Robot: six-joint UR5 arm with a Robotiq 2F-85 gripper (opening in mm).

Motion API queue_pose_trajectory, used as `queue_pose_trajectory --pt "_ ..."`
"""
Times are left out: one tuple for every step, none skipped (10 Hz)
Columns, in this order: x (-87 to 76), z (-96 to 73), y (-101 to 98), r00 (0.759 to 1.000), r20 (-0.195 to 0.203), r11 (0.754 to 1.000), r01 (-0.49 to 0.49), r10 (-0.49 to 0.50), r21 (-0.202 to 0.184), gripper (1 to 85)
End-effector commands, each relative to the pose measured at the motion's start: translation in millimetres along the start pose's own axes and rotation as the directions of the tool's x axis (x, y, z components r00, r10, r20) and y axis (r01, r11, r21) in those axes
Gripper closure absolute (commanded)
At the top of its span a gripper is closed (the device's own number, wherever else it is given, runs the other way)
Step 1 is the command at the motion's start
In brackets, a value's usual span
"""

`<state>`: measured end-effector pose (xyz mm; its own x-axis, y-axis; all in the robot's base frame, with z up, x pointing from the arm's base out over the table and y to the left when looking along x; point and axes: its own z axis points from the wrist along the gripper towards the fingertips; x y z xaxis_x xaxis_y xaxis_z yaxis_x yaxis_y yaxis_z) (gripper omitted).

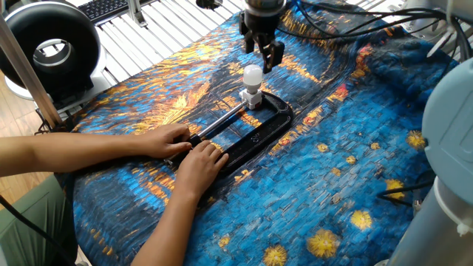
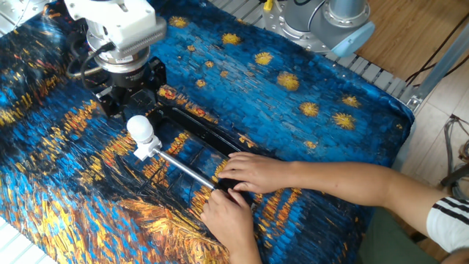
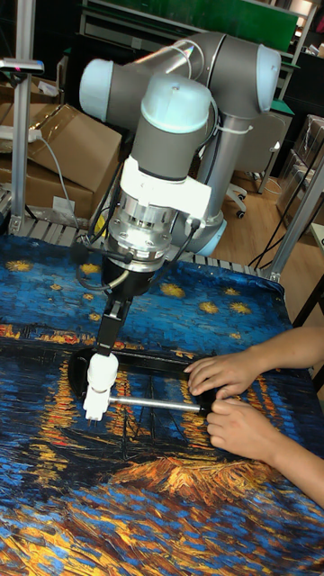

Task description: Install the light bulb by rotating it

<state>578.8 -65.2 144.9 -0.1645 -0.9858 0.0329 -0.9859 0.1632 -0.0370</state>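
The small white light bulb stands upright in the white socket block at the far end of the black C-clamp. In the other fixed view the light bulb has nothing around it. My gripper hangs open just above and behind the bulb, and its black fingers do not touch it. From the other side the gripper sits beyond the bulb. In the tall view the light bulb shows below a finger.
A person's two hands press on the near end of the clamp beside its metal rod, and the arms come in from the left. A black ring-shaped device stands at the back left. My own arm's base sits past the cloth.
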Motion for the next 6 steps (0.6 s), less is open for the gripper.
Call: queue_pose_trajectory --pt "-6.8 -5.1 -4.0 0.999 0.04 0.999 -0.004 0.006 -0.038 17.3" --pt "-8.3 -2.4 -10.3 0.999 0.042 0.999 0.004 -0.002 -0.038 17.3" --pt "-9.8 0.6 -14.3 0.999 0.045 0.999 0.004 -0.002 -0.038 17.3" --pt "-9.5 3.1 -18.1 0.999 0.041 0.999 0.008 -0.007 -0.034 17.3" --pt "-8.8 3.5 -18.2 0.999 0.035 0.999 0.006 -0.005 -0.033 17.0" --pt "-7.9 5.3 -18.5 0.999 0.031 0.999 0.008 -0.007 -0.036 17.0"
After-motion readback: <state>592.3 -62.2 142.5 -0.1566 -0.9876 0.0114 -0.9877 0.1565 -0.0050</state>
